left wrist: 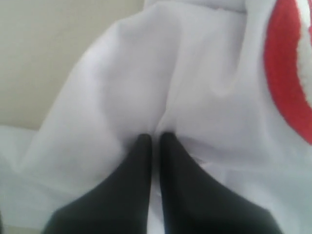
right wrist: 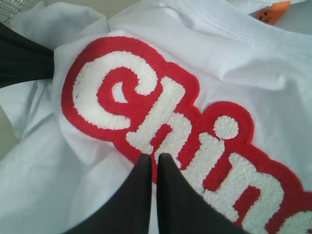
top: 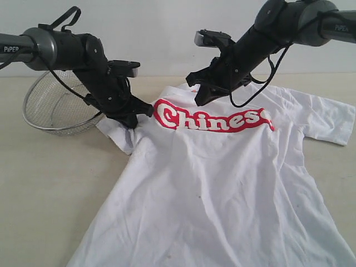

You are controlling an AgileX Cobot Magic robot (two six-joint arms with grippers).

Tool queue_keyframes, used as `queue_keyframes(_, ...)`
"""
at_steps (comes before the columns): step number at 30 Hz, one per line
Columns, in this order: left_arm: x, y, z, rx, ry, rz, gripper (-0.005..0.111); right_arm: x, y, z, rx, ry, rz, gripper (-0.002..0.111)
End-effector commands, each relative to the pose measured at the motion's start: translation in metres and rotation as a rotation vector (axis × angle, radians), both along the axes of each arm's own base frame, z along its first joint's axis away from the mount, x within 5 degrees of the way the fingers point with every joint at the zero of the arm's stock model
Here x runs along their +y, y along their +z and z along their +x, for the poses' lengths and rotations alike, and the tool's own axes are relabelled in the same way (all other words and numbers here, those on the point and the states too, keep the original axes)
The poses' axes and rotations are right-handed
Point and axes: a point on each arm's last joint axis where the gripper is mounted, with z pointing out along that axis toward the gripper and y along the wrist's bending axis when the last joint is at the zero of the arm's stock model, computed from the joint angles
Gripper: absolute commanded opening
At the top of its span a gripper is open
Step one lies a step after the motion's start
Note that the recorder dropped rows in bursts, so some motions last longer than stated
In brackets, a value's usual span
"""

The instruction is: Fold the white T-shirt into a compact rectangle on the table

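Left gripper (left wrist: 156, 138): jaws clenched, tips sunk into a pucker of white cloth. Creases run straight into the tips, so it reads as a pinch on the white T-shirt (top: 222, 183). In the exterior view the grip sits at the shoulder and sleeve on the left side, just beside the "C" of the red lettering (top: 211, 119). The cloth there looks slightly raised and the sleeve droops below it.

Right gripper (right wrist: 153, 158): jaws pressed together, nothing visible between them. Tips are over the lettering, near the "h" and "i". They don't touch the fabric.

Shirt lies chest-up and unfolded on the table (top: 44, 189), wrinkled. The collar is at the far side and the hem runs off the near edge of the exterior view. The sleeve on the right side is spread flat. Orange neck tag (right wrist: 273, 10) shows inside the collar.

Steel mesh bowl (top: 53, 105) is on the table, just beside the left sleeve, behind the left arm.
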Motion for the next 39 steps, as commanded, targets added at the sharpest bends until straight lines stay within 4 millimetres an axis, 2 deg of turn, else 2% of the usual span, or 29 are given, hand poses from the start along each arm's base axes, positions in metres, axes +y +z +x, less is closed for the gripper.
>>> queue_keyframes(1, 0.000, 0.001, 0.005, -0.051, 0.017, -0.001, 0.004, -0.001, 0.007, -0.001, -0.013, 0.007, -0.001, 0.000)
queue_keyframes(6, 0.005, 0.010, 0.017, -0.087, 0.032, -0.012, 0.004, -0.002, 0.006, 0.000, -0.025, 0.010, -0.021, 0.000)
queue_keyframes(8, 0.007, 0.013, 0.019, -0.085, 0.033, -0.011, 0.004, -0.018, 0.008, 0.006, -0.052, -0.071, -0.073, 0.000)
queue_keyframes(10, 0.007, 0.014, 0.020, -0.090, 0.027, -0.007, 0.004, -0.046, 0.012, 0.009, -0.039, -0.145, -0.069, 0.000)
queue_keyframes(14, 0.007, 0.014, 0.019, -0.090, 0.025, -0.006, 0.004, -0.116, 0.009, 0.007, 0.050, -0.284, -0.100, 0.000)
queue_keyframes(17, 0.007, 0.014, 0.018, -0.079, 0.023, -0.004, 0.004, -0.143, 0.004, 0.003, 0.084, -0.320, -0.196, 0.000)
queue_keyframes(21, 0.007, 0.014, 0.018, -0.075, 0.022, -0.003, 0.004, -0.153, -0.002, 0.004, 0.093, -0.370, -0.217, 0.000)
queue_keyframes(27, 0.007, 0.013, 0.017, -0.059, 0.022, -0.006, 0.004, -0.153, -0.045, 0.007, 0.189, -0.366, -0.220, 0.000)
queue_keyframes(29, 0.007, 0.014, 0.017, -0.061, 0.022, -0.007, 0.004, -0.153, -0.054, 0.007, 0.207, -0.366, -0.217, 0.000)
queue_keyframes(35, 0.007, 0.023, 0.017, -0.080, 0.015, -0.007, 0.004, -0.161, -0.060, 0.008, 0.201, -0.372, -0.252, 0.000)
queue_keyframes(39, 0.007, 0.024, 0.016, -0.082, 0.015, -0.008, 0.004, -0.176, -0.063, 0.007, 0.200, -0.394, -0.272, 0.000)
